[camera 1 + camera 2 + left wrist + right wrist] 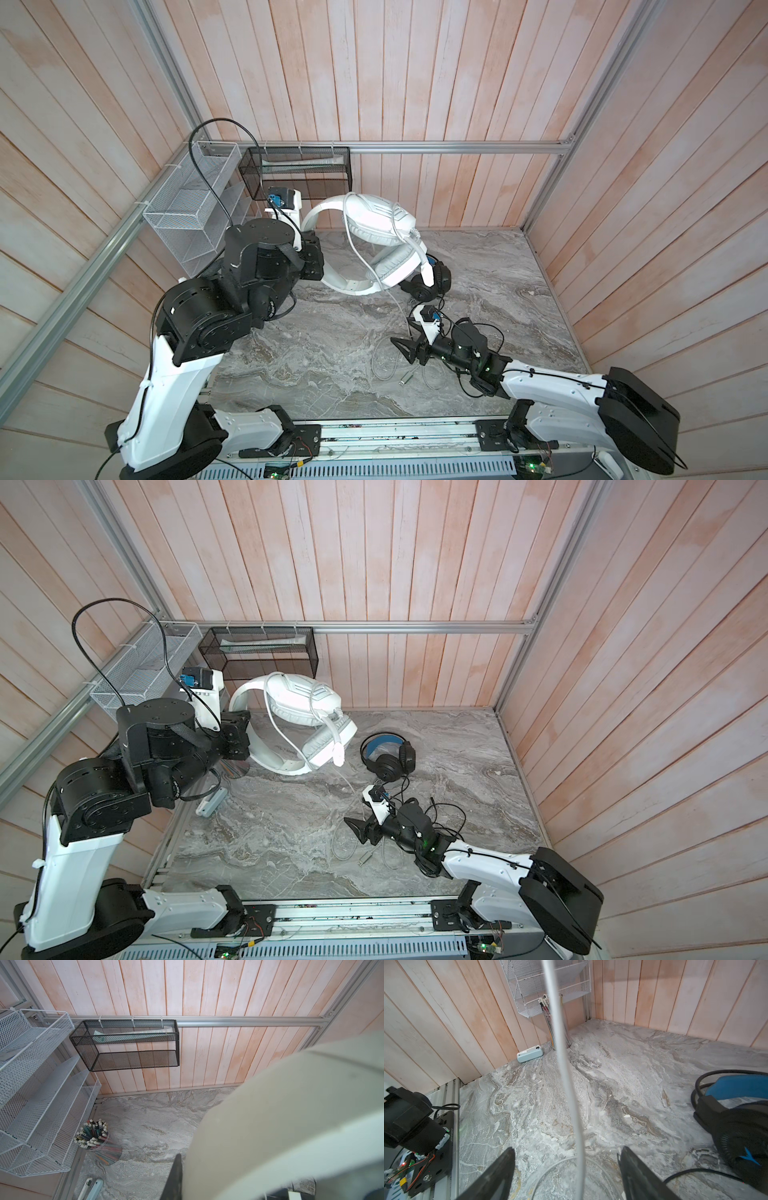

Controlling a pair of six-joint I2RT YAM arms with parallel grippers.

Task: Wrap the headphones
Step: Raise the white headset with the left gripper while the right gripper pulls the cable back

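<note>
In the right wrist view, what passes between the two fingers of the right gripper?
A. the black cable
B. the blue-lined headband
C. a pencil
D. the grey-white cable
D: the grey-white cable hangs in the gap of the right gripper, whose jaws stand wide open on either side of it.

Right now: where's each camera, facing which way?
Top views: above the base, looking down at the table; left arm, right arm show.
Left wrist: raised, facing the back wall's black basket; left claw shut on white headphones.
Right wrist: low, facing the pencil cup; open right claw straddles the grey-white cable.
Shared: both wrist views show pencil cup and white rack.
</note>
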